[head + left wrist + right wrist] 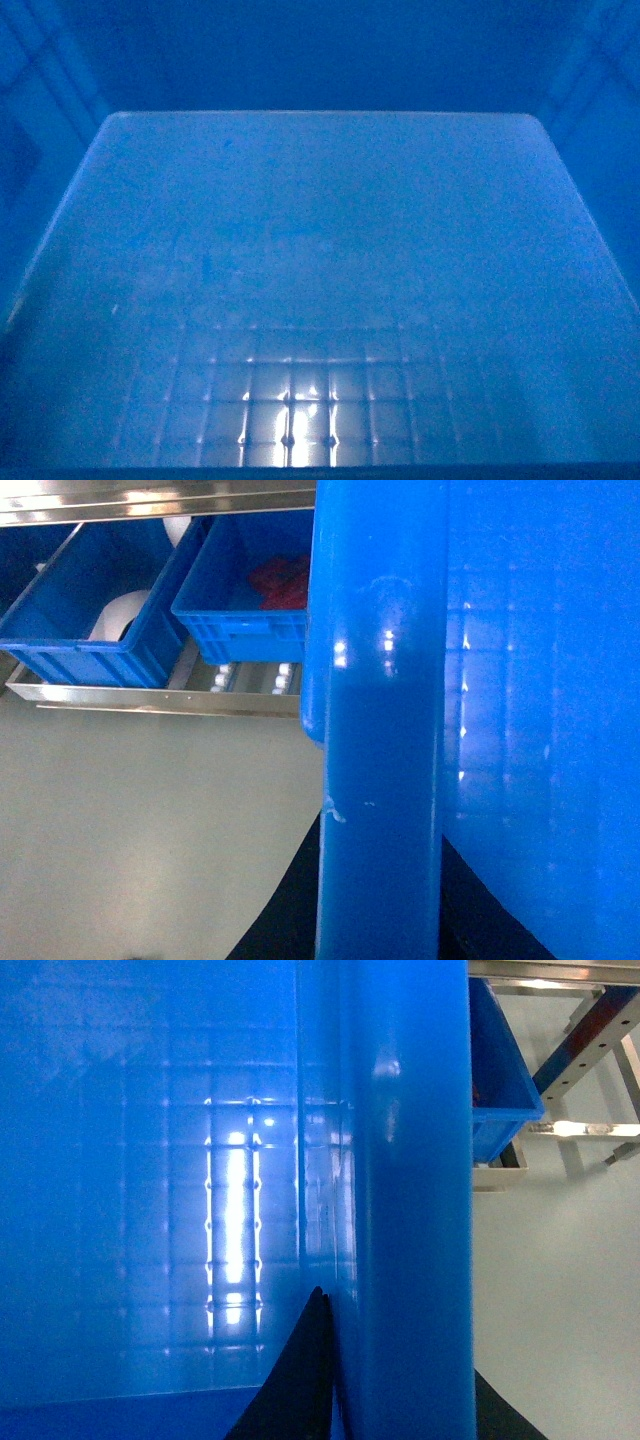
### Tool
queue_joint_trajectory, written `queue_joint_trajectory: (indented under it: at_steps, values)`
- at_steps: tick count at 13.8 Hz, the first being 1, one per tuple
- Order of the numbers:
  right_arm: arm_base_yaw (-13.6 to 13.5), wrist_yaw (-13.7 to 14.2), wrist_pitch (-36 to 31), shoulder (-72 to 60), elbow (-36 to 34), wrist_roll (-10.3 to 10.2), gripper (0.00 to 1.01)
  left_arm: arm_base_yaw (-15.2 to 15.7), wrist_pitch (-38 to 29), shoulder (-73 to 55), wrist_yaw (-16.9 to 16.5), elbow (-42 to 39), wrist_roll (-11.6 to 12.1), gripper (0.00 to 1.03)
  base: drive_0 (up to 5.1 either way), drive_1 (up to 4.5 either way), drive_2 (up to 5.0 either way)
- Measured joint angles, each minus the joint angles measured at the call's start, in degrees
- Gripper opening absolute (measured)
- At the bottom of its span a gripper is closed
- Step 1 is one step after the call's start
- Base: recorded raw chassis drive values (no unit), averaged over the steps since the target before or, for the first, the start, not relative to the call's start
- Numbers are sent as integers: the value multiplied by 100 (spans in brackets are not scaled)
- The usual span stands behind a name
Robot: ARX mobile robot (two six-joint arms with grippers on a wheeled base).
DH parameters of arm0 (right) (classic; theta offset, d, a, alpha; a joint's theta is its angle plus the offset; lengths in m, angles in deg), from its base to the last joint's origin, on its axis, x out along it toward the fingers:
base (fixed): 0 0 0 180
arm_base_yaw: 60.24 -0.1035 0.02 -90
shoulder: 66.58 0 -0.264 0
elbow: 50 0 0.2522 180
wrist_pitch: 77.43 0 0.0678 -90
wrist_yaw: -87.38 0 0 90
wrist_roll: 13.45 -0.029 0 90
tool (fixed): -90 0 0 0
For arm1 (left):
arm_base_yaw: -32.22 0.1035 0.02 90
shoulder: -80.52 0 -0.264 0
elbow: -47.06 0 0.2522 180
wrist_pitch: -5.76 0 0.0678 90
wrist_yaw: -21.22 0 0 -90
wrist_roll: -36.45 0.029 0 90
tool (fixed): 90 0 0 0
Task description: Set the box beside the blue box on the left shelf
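The box (pixel 320 250), a large bright-blue crate, fills the whole head view, which shows only its grid-patterned floor and inner walls. My left gripper (pixel 381 827) is shut on the box's thick rim (pixel 380 730), one dark finger on each side. My right gripper (pixel 398 1330) is shut on the opposite rim (pixel 410 1160), with one finger inside the box and one outside. In the left wrist view a steel shelf (pixel 150 695) carries two blue boxes: one (pixel 90 620) holds something white, the other (pixel 245 610) something red. I cannot tell which is the task's blue box.
A further blue box (pixel 500 1080) sits on a steel rack (pixel 590 1040) at the upper right of the right wrist view. Pale floor (pixel 130 830) lies below the shelf and below the rack (pixel 560 1280). The held box blocks all else from the head view.
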State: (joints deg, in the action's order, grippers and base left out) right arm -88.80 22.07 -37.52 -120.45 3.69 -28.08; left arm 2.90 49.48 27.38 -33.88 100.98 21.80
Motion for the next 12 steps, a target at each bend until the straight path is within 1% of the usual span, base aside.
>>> queue_joint_trajectory:
  at_steps: [12]
  values:
    - [0,7,-2,0,0,-7,13,0,-11,2,2,0,9,12,0,0,0]
